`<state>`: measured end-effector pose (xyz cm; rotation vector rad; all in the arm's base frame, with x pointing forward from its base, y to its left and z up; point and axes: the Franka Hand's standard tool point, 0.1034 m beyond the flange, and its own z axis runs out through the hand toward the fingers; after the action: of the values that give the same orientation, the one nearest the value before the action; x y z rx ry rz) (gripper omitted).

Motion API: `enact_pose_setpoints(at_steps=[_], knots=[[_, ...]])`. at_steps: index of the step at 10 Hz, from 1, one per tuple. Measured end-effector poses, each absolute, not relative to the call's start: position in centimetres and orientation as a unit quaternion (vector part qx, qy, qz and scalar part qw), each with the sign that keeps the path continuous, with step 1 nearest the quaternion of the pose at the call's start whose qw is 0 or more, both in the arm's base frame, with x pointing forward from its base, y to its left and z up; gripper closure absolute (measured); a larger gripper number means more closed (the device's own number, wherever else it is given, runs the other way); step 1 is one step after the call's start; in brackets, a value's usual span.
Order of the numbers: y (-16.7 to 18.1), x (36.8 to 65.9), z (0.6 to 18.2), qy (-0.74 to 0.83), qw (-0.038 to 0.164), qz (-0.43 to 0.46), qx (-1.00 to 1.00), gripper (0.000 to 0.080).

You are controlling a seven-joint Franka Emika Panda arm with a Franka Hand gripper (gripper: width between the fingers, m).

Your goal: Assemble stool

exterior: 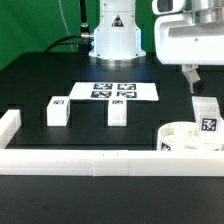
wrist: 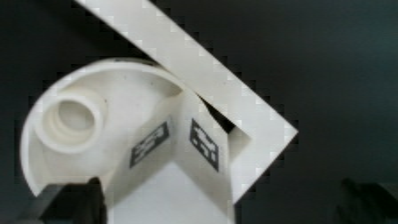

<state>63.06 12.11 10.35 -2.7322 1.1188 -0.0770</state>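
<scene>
1. Stool seat [exterior: 186,139]: a thick round white disc lying on the black table [exterior: 40,85] at the exterior view's right, tucked into the corner formed by the white border rails [exterior: 90,160]. A small black-and-white tag shows on its side wall. In the wrist view the seat [wrist: 80,120] shows a round socket in its upper face.
2. Upright leg [exterior: 207,118]: a short white block with a tag, standing on the seat's far right part, directly under the gripper. In the wrist view this leg [wrist: 187,150] fills the lower middle, with two tags on adjoining faces.
3. Gripper [exterior: 197,80]: it hangs just above the upright leg; its fingers are spread wide and hold nothing. Dark fingertips [wrist: 68,203] appear at either side of the leg in the wrist view, apart from it.
4. Loose legs: one block [exterior: 57,111] lies at the exterior view's left and another [exterior: 118,110] near the middle, well apart from the seat, each bearing a tag.
5. Marker board [exterior: 115,91]: a flat white sheet with printed tags, lying beyond the loose legs, in front of the arm's white base [exterior: 115,35].
</scene>
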Motion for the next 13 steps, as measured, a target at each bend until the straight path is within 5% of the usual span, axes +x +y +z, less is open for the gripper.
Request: enact_pose_setpoints(at_steps=[6, 13], knots=[[11.97, 63.36, 10.69, 0.149, 0.082, -0.038, -0.985, 0.0151], [12.0, 63.99, 10.04, -0.217, 0.034, -0.045, -0.975, 0.0151]])
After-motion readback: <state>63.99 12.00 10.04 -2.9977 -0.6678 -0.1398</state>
